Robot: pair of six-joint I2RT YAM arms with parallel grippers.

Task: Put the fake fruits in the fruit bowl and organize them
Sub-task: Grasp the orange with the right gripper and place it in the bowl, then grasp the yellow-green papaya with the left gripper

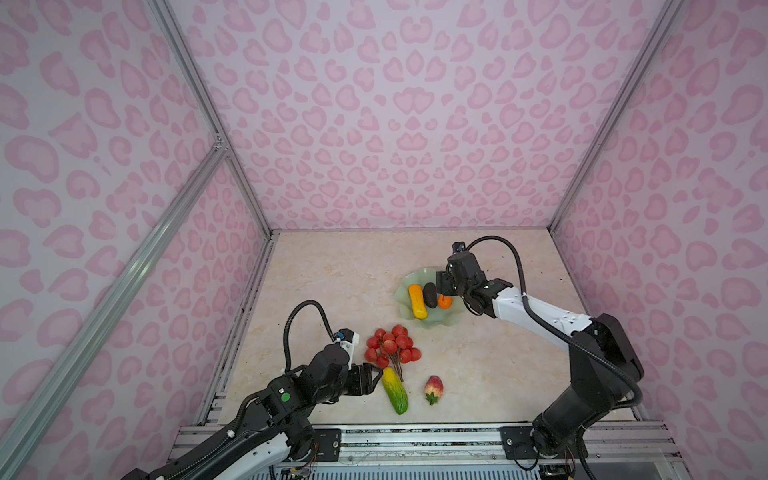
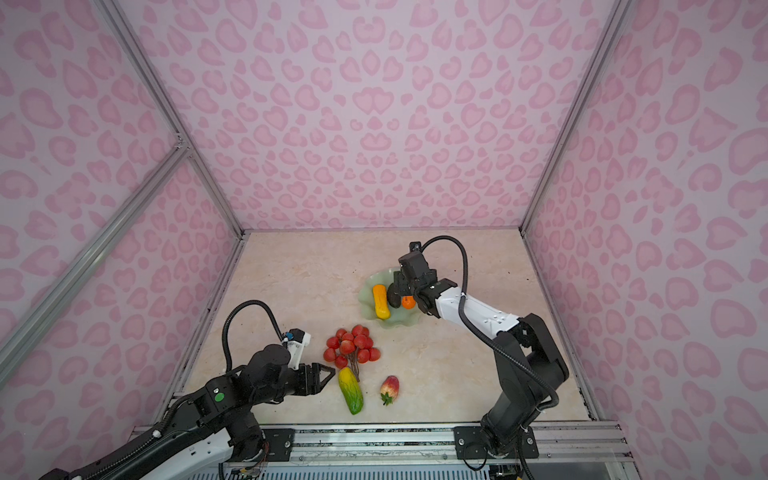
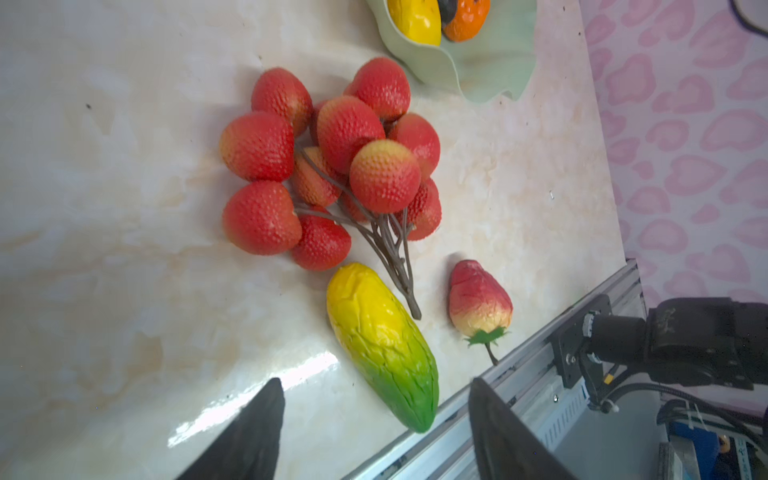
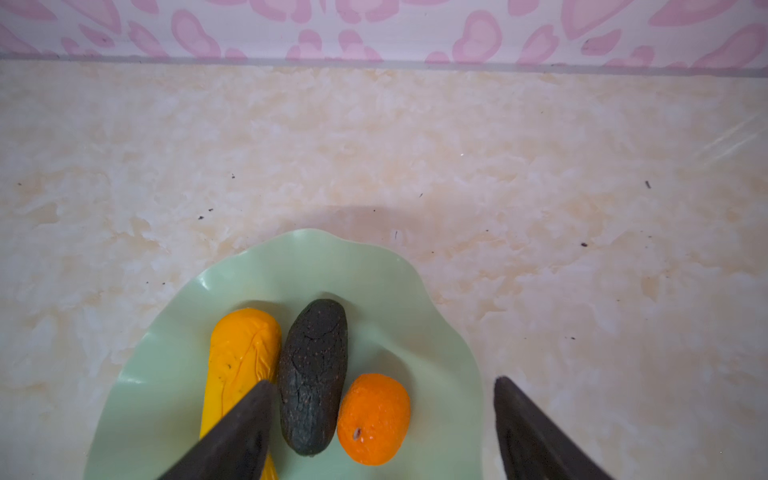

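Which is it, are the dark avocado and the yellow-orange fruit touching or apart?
Touching. The right wrist view shows the avocado pressed side by side against the yellow-orange fruit, with no green of the bowl visible between them.

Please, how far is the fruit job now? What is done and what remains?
Half done: yellow-orange oblong, avocado and small orange lie in the fruit bowl. In hand: nothing; the right gripper is open over the bowl, the left gripper open beside the yellow-green oblong. Left on the table: that oblong, berry cluster, strawberry.
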